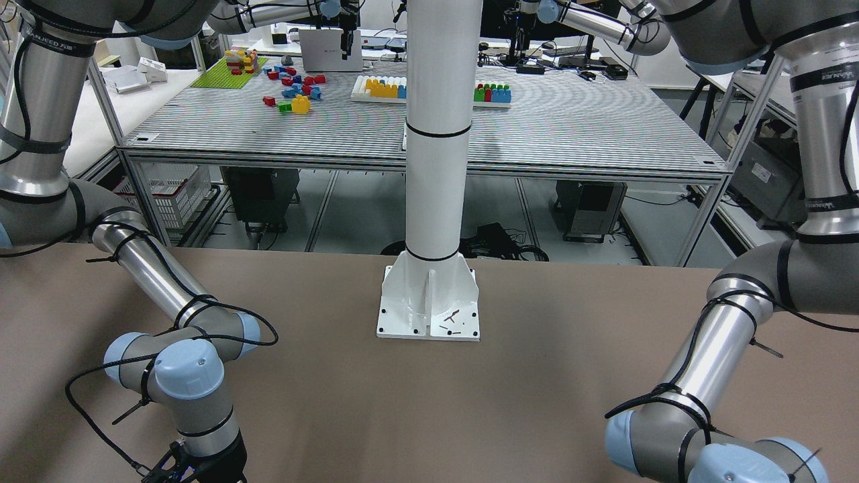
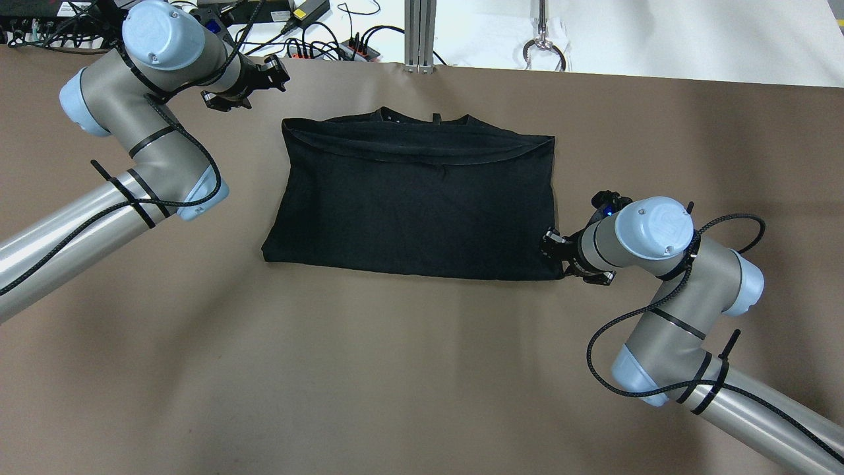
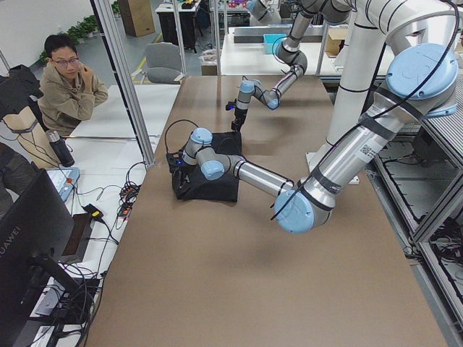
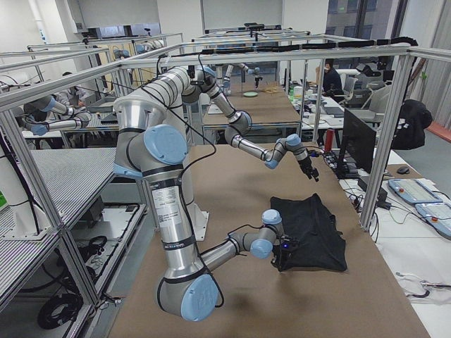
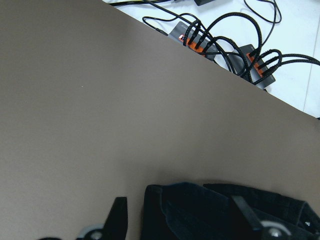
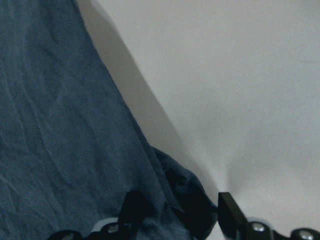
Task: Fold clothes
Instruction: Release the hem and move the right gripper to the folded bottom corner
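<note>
— What's lying on my tabletop right now?
— I see one dark garment spread flat toward its far edge. The white pole's base plate stands at the near edge.

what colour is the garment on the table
Plain black garment, no pattern; clearest in the overhead exterior view.

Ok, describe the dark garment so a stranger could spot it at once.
Find the wide brown table. Towards its far edge lies a flat, roughly rectangular black fabric garment, a hemmed band along its far side. It is the only cloth there; its neighbours are grey metal arms.
</note>
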Controlling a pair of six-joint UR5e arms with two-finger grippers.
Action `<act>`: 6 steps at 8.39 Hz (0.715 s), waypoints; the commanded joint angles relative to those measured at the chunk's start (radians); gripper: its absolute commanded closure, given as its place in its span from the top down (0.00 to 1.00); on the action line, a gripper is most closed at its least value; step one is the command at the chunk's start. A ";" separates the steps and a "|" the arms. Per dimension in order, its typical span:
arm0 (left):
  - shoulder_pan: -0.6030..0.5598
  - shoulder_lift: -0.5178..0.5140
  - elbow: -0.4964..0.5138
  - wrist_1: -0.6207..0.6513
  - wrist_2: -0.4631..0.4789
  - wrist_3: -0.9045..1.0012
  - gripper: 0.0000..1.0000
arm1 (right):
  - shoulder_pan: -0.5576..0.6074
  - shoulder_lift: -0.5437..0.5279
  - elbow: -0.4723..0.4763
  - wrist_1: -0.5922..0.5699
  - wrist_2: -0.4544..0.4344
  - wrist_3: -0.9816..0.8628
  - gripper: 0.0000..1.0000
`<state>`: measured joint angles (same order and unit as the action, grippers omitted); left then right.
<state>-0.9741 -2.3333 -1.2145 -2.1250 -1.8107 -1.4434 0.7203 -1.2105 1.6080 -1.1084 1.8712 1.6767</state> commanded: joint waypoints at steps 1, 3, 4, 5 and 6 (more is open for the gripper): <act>0.002 -0.001 -0.004 0.002 0.016 -0.002 0.76 | -0.007 -0.009 0.013 0.001 0.003 0.034 0.00; 0.002 0.000 -0.010 0.003 0.017 -0.003 0.76 | -0.018 -0.110 0.141 -0.001 0.022 0.035 0.00; 0.002 0.000 -0.010 0.003 0.017 -0.005 0.76 | -0.056 -0.159 0.271 -0.028 0.049 0.049 0.00; 0.002 0.000 -0.011 0.003 0.019 -0.009 0.76 | -0.135 -0.178 0.355 -0.069 0.052 0.154 0.00; 0.002 0.002 -0.011 0.003 0.039 -0.009 0.76 | -0.206 -0.182 0.416 -0.076 0.058 0.214 0.00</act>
<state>-0.9727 -2.3332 -1.2244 -2.1216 -1.7919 -1.4496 0.6363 -1.3590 1.8796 -1.1486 1.9142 1.7714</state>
